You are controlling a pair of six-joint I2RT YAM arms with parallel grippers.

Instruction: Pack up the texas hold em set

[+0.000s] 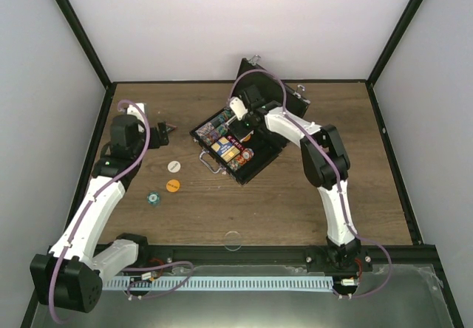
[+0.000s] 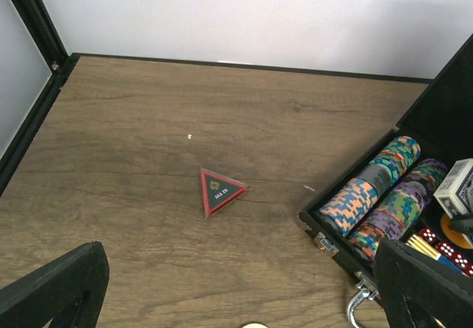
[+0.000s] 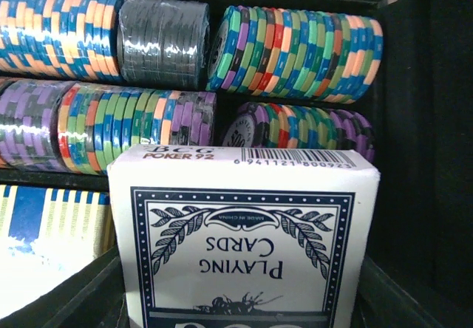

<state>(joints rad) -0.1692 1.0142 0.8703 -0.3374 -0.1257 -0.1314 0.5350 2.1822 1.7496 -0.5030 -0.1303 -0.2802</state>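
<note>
Right wrist view: the right gripper [image 3: 247, 292] seems clamped on the card deck [image 3: 244, 224] above the chips [image 3: 295, 47].

Wood-grain table [image 1: 295, 202] lying under soft, even light. Plain white walls [image 1: 244, 18] closing in the far, left and right edges. Black posts [image 1: 76, 29] rising from both far corners.

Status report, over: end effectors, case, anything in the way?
Left end effector open, empty. Right end effector shut on card deck, above open case. Orange button, white button, triangle marker lie outside; none blocking.
</note>
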